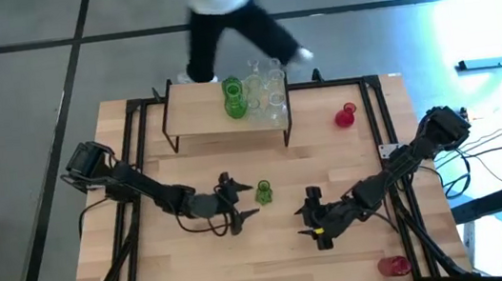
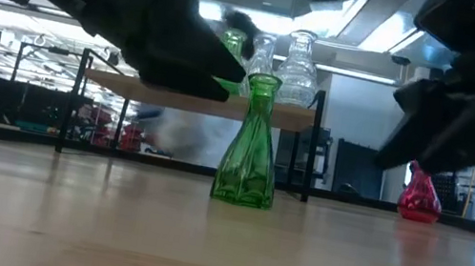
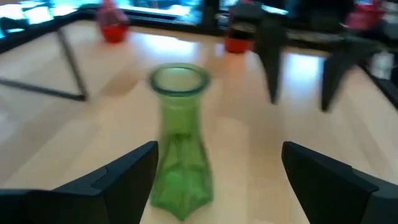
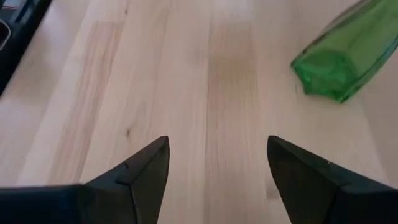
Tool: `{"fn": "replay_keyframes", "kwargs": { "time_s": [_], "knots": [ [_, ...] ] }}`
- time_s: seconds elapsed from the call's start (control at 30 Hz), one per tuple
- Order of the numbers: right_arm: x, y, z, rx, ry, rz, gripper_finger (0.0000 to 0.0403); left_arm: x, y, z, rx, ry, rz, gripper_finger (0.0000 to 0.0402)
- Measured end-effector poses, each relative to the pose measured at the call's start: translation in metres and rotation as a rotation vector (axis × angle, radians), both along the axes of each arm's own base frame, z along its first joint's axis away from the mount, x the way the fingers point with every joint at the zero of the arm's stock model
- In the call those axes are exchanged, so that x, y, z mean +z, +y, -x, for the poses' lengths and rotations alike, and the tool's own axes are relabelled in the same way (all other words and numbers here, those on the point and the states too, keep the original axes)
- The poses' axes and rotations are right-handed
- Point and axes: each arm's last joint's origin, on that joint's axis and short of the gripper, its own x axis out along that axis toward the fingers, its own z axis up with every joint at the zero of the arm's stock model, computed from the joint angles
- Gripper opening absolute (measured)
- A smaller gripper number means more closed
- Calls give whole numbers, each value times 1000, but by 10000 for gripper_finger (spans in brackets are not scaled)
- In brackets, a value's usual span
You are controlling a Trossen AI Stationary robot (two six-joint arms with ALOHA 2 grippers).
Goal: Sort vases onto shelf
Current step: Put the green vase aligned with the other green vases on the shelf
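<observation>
A green glass vase point(image 1: 263, 193) stands upright on its base on the wooden table, also in the low view point(image 2: 250, 145). My left gripper point(image 1: 247, 200) is open just left of it. In the left wrist view the green vase point(image 3: 180, 143) stands in front of the open gripper point(image 3: 219, 149), nearer one finger and apart from both. My right gripper point(image 1: 305, 216) is open to the vase's right and nearer the table's near edge; its wrist view shows the gripper point(image 4: 217, 142) over bare wood. The shelf point(image 1: 200, 118) bears a green vase point(image 1: 234, 99) and clear vases point(image 1: 269, 90) at its right end.
One red vase point(image 1: 345, 115) stands on the table right of the shelf, and another point(image 1: 394, 265) near the table's near right corner. A person point(image 1: 225, 9) stands beyond the far edge behind the shelf. Black frame rails point(image 1: 389, 133) run along the table's sides.
</observation>
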Motion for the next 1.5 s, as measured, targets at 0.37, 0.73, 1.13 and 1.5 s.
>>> {"fn": "replay_keyframes", "kwargs": {
  "time_s": [0.37,0.73,1.13,1.5],
  "knots": [
    [-4,2,3,22,-31,-9,253,-12,1,-14,102,-80,-32,327],
    [-2,3,2,26,-55,-18,253,-21,15,-23,165,-148,-14,273],
    [-2,2,2,24,-53,-9,253,-29,9,-48,126,-124,-100,239],
    [-3,3,2,27,-48,-14,253,-29,-1,-45,190,-111,-141,196]
  ]
}}
